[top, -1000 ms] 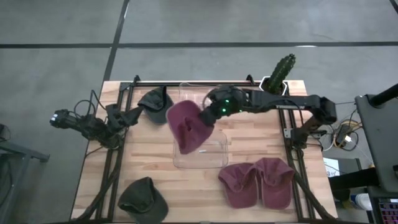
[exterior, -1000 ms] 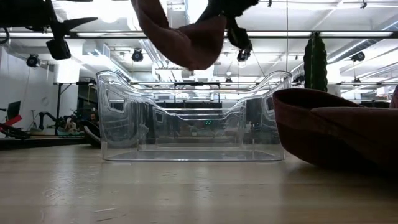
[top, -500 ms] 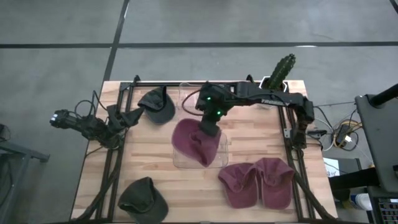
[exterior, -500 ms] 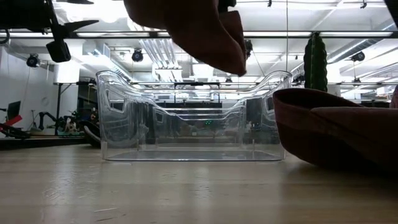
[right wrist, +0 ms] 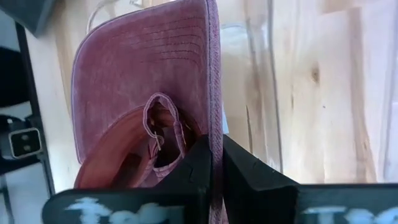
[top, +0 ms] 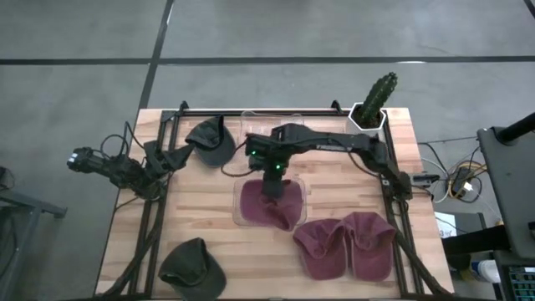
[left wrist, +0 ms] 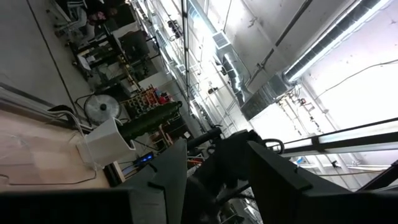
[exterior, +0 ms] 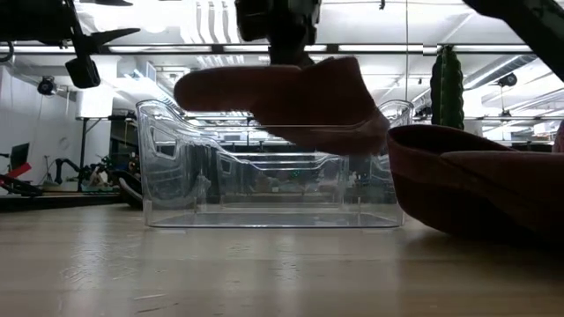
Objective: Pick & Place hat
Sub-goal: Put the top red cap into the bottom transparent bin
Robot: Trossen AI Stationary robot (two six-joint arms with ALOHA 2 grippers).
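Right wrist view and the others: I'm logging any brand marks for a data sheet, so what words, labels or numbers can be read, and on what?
No text reads clearly in any view.
White lettering on the right gripper, along its body below the jaws: too blurred and cut off to read.
Pale lettering on the right arm in the high view: too small to read.
The maroon hat it holds: no label visible.
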